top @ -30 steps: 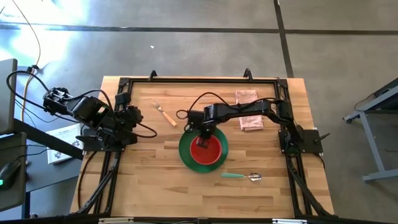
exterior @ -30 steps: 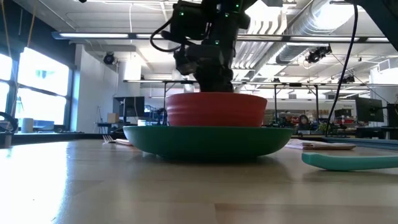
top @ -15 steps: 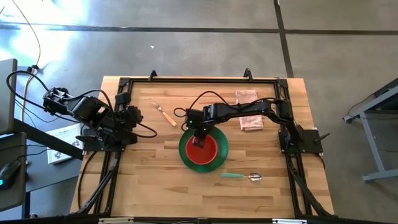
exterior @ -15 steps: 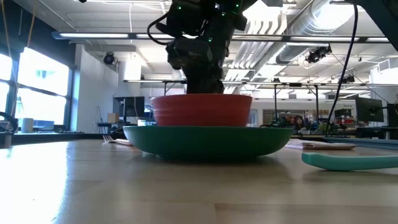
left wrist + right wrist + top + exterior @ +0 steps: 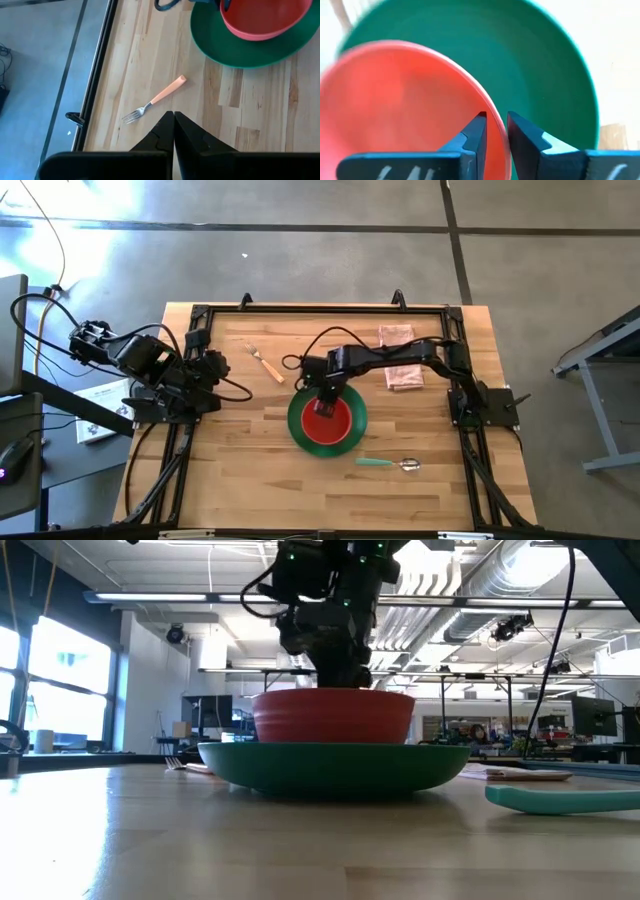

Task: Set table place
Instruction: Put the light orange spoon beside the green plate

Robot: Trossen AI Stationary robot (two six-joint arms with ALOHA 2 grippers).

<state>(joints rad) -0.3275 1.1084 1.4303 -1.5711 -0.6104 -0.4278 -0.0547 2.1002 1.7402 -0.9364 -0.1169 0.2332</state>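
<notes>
A red bowl (image 5: 331, 421) sits in a green plate (image 5: 300, 434) at the middle of the wooden table (image 5: 240, 475). They also show in the low view, bowl (image 5: 333, 717) on plate (image 5: 335, 766). My right gripper (image 5: 322, 404) stands over the bowl's far left rim and is shut on it (image 5: 496, 131). My left gripper (image 5: 173, 122) is shut and empty, and waits at the table's left edge (image 5: 214, 369). My right gripper holds the red bowl by its rim (image 5: 495, 116) on the far left side. One finger (image 5: 476, 131) is inside the bowl and the other (image 5: 522, 134) outside. The fingers come from above, pointing down. The bowl is upright in the green plate.
A fork with an orange handle (image 5: 265, 363) lies far left of the plate. A spoon with a teal handle (image 5: 388, 464) lies near right of it. A pink napkin lies at the far right. A black rail frame (image 5: 320, 308) edges the table.
My right gripper has moved the red bowl in the plate toward the table's left edge, then a little way back toward the right. The bowl has stayed upright. The plate has kept its place.
</notes>
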